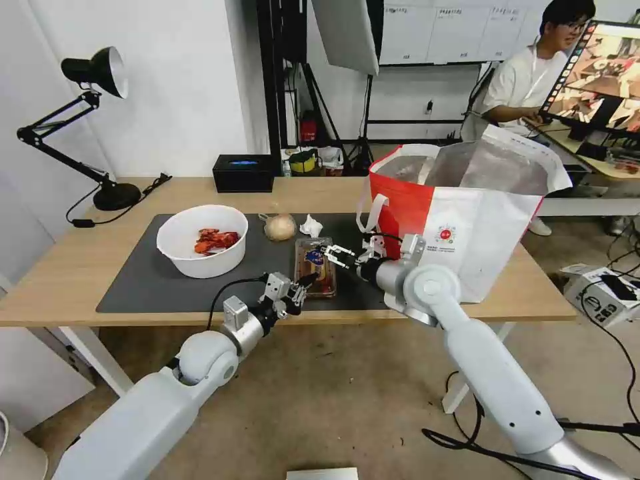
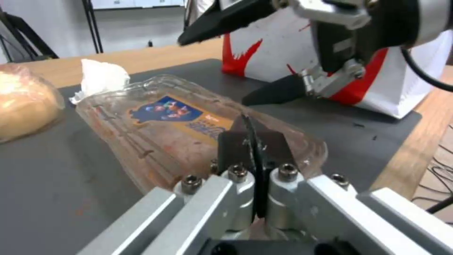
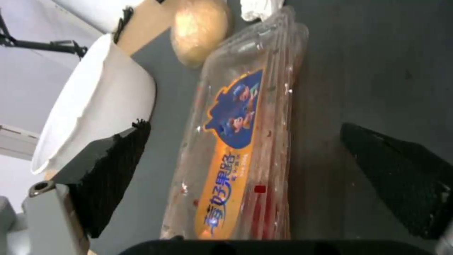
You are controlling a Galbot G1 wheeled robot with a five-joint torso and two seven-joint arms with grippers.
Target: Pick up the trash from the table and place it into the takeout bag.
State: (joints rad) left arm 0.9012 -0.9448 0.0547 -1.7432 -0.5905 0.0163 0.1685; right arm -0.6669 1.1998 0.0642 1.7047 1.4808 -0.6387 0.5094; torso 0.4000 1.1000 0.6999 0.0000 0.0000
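The clear plastic tray (image 1: pixel 315 267) with its blue and orange label lies on the dark mat of the table (image 1: pixel 80 267). My left gripper (image 1: pixel 307 280) is shut, its fingertips (image 2: pixel 250 132) over the tray's (image 2: pixel 165 117) near end; a pinch on the plastic cannot be made out. My right gripper (image 1: pixel 337 253) is open just above the tray (image 3: pixel 245 141), one finger on each long side. The white bowl (image 1: pixel 202 240) of red shells sits at the left. Behind the tray are the small bag with a beige lump (image 1: pixel 281 227) and the tissue (image 1: pixel 311 225). At the right, the takeout bag (image 1: pixel 467 213) stands open.
A black desk lamp (image 1: pixel 100 133) stands on the table's far left corner and a black box (image 1: pixel 243 172) at the back edge. A person sits at a monitor desk behind the bag. Cables and a carton (image 1: pixel 600 290) lie on the floor to the right.
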